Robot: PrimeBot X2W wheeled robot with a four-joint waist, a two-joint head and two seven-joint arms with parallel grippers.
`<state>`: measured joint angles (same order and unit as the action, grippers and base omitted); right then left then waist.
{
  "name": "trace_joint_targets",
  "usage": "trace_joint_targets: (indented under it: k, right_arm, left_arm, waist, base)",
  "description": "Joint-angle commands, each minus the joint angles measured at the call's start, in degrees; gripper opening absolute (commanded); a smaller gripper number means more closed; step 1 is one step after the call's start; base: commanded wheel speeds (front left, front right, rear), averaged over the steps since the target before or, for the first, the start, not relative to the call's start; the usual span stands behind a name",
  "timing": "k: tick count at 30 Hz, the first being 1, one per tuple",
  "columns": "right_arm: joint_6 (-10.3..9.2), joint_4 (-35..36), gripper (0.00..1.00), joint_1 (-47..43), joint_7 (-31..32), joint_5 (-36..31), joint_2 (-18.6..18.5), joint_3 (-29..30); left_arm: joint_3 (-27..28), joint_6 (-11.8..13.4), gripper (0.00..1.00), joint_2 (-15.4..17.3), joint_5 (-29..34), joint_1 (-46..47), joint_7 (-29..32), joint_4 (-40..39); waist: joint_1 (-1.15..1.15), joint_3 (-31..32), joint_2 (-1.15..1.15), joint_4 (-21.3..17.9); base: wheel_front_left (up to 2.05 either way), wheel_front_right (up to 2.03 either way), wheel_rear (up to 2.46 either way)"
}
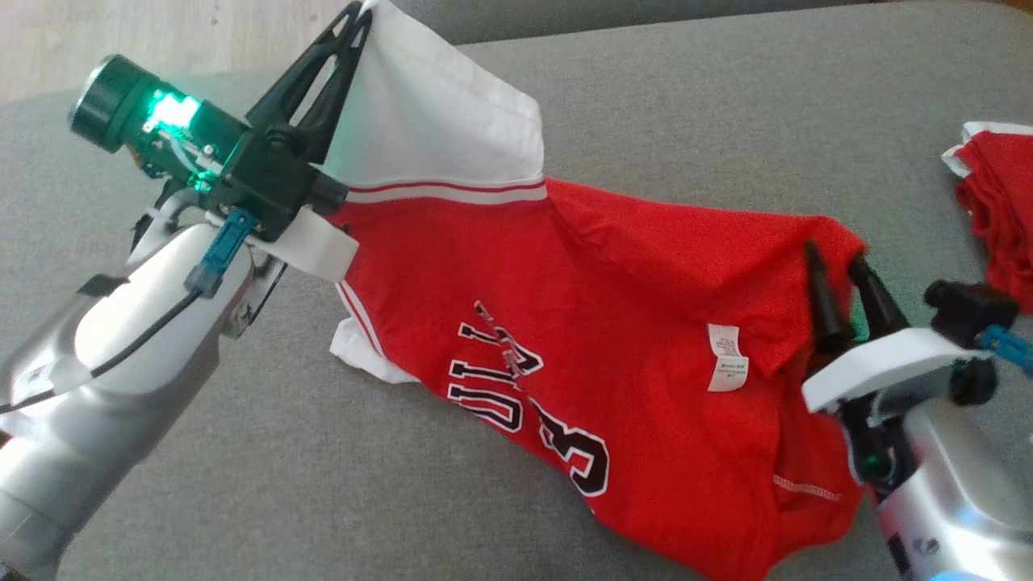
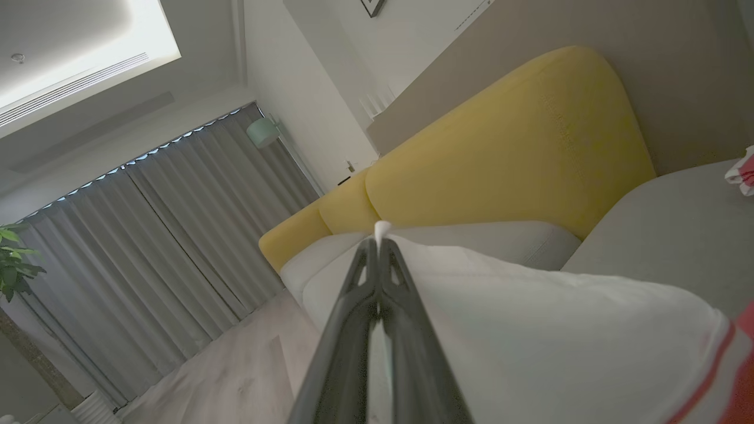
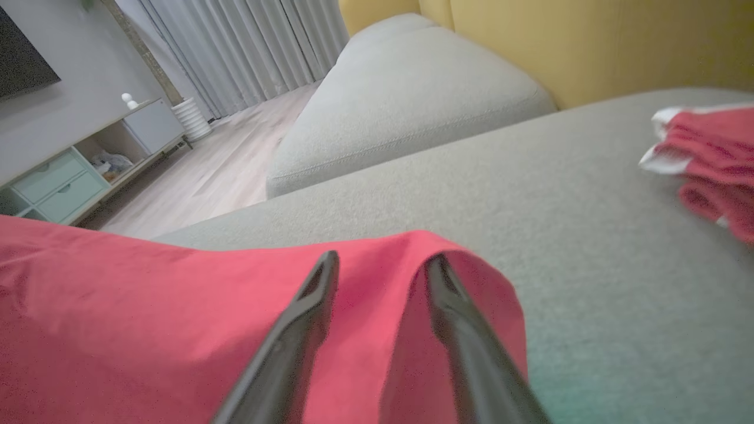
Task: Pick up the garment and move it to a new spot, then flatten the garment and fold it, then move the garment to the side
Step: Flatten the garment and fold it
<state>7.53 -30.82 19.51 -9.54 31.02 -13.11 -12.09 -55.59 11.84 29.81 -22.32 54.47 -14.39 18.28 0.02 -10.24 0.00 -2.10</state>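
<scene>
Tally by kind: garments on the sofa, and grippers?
Garments: 2 (red jersey, crumpled red garment)
Grippers: 2 (left gripper, right gripper)
Total: 4

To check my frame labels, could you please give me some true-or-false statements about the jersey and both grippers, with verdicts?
The left gripper is shut on the white sleeve of the red basketball jersey. True.
The right gripper is shut tight. False: its jaws stand apart beside red cloth.
The jersey lies flat on the grey fabric sofa cushion. False: its sleeve end is lifted.
A second, crumpled red-and-white garment lies farther right on the cushion. True.
</scene>
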Motion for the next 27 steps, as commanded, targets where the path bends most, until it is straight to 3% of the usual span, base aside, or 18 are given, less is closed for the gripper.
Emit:
trace_joint_targets:
  k: [1, 14, 21, 23, 25, 26, 27]
  right_arm:
    - [-0.04, 0.8, 1.0, 0.4, -0.8, 2.5, 0.0, -2.2]
    - [-0.04, 10.1, 1.0, -9.4, 0.1, 22.2, -7.7, -13.9]
    - [-0.04, 10.0, 1.0, -8.6, 1.6, 28.7, -7.7, -16.2]
    - [-0.04, 10.2, 0.95, -8.5, 1.1, 29.6, -8.2, -16.9]
    - [-0.04, 10.2, 0.77, -8.5, 0.2, 30.5, -8.5, -17.3]
    - [-0.04, 10.2, 0.77, -8.5, 0.2, 30.5, -8.5, -17.3]
    - [-0.04, 10.2, 0.7, -8.4, -0.1, 30.9, -8.7, -17.5]
  left_arm:
    - [2.9, -0.2, 0.0, 1.1, 0.5, 3.6, -0.4, 0.4]
    - [6.7, -2.0, 0.0, -0.5, 3.5, 3.4, -0.6, 2.5]
    - [7.8, -3.1, 0.0, -1.8, 5.1, 2.8, -0.6, 2.7]
    - [8.1, -3.4, 0.0, -2.3, 5.4, 2.6, -0.6, 2.9]
    - [8.5, -3.8, 0.0, -2.6, 5.8, 2.4, -0.6, 2.9]
    - [8.5, -3.8, 0.0, -2.6, 5.8, 2.4, -0.6, 2.9]
    - [8.8, -3.9, 0.0, -2.7, 6.0, 2.3, -0.6, 3.0]
  waist:
    - [-0.02, -0.5, 0.0, -0.2]
    - [-0.02, -2.9, 0.0, -2.0]
    - [-0.02, -2.9, 0.0, -1.1]
    - [-0.02, -2.7, 0.0, -0.9]
    - [-0.02, -2.6, 0.0, -0.7]
    - [-0.02, -2.6, 0.0, -0.7]
    - [-0.02, -2.5, 0.0, -0.6]
  base:
    - [0.0, 0.0, 0.0]
    - [0.0, 0.0, 0.0]
    - [0.0, 0.0, 0.0]
    - [0.0, 0.0, 0.0]
    - [0.0, 0.0, 0.0]
    - [0.0, 0.0, 0.0]
    - [0.0, 0.0, 0.0]
